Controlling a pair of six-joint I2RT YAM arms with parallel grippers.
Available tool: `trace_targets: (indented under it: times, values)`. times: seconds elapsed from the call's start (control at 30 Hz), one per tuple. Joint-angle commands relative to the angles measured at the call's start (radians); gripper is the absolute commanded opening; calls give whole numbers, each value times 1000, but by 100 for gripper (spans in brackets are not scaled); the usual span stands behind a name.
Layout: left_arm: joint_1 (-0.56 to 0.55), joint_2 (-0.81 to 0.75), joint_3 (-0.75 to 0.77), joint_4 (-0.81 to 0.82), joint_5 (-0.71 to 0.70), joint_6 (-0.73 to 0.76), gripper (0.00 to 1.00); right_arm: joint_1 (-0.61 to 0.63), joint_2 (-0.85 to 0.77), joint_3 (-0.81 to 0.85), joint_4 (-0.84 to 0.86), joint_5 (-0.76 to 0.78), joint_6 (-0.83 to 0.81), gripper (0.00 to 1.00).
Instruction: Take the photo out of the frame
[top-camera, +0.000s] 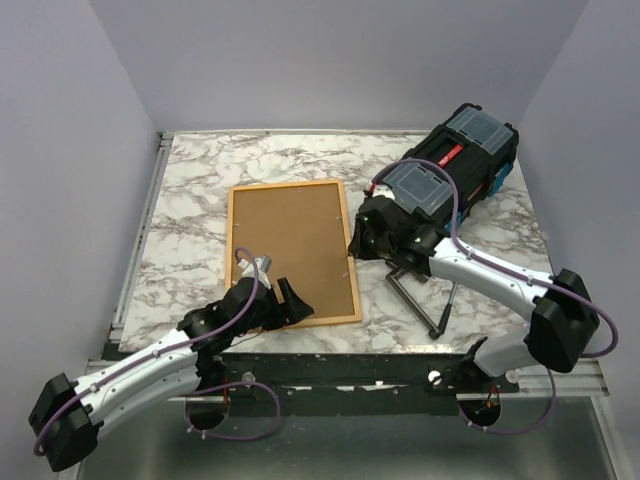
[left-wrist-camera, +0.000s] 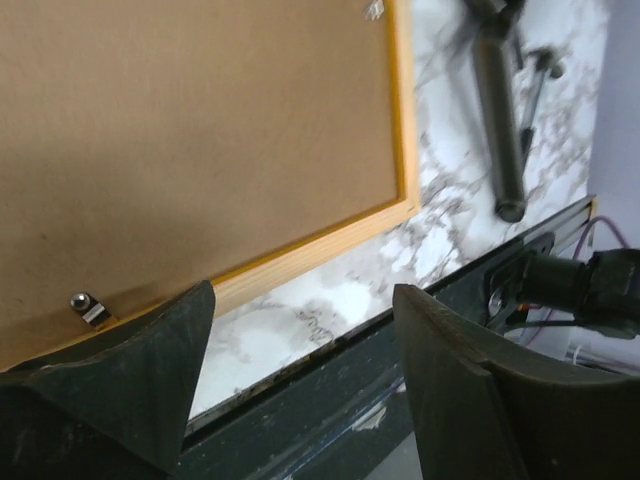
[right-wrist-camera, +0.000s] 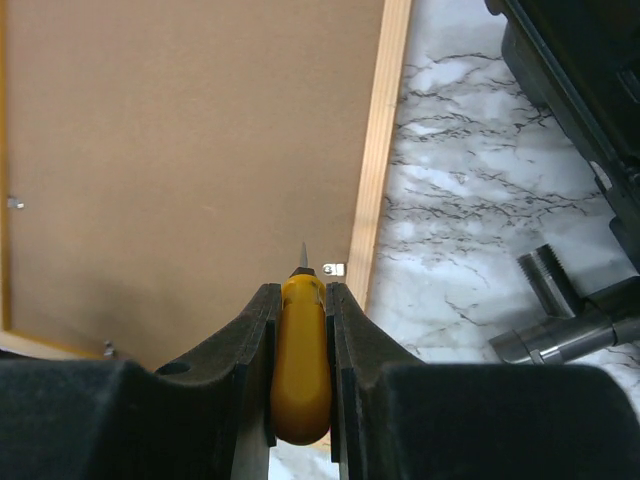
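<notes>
Marble table; left end effector spread, empty; right end effector clamps yellow-handled tool.

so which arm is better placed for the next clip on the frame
Right: right gripper clamps a yellow-handled tool with its tip beside a clip; left gripper is open, empty.

Frame 1, brown board 1, toolbox 1, yellow-handled tool 1, pipe assembly 1.

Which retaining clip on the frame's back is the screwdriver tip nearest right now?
The clip on the frame's long edge facing the toolbox, just beside the yellow screwdriver tip in the right gripper. The other clips sit farther from the tip.
</notes>
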Motion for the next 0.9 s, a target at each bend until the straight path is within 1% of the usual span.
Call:
trace_targets:
  times: [0.0, 0.13, 0.2, 0.5, 0.67, 0.87]
  values:
    - [2, 140, -36, 168, 170, -68, 71, 20, 50, 44, -36, 89, -22, 1]
    - [1, 234, -33, 222, 213, -64, 67, 57, 96, 54, -55, 142, -22, 1]
    - [-2, 250, -28, 246, 226, -60, 65, 102, 109, 69, -92, 217, -21, 1]
    - [-4, 228, -19, 209, 186, -55, 65, 279, 145, 61, -196, 460, 80, 1]
    - [-4, 210, -10, 182, 150, -54, 65, 308, 136, 58, -234, 501, 132, 1]
    - [-4, 174, -4, 146, 84, -52, 65, 309, 149, 33, -204, 528, 145, 0]
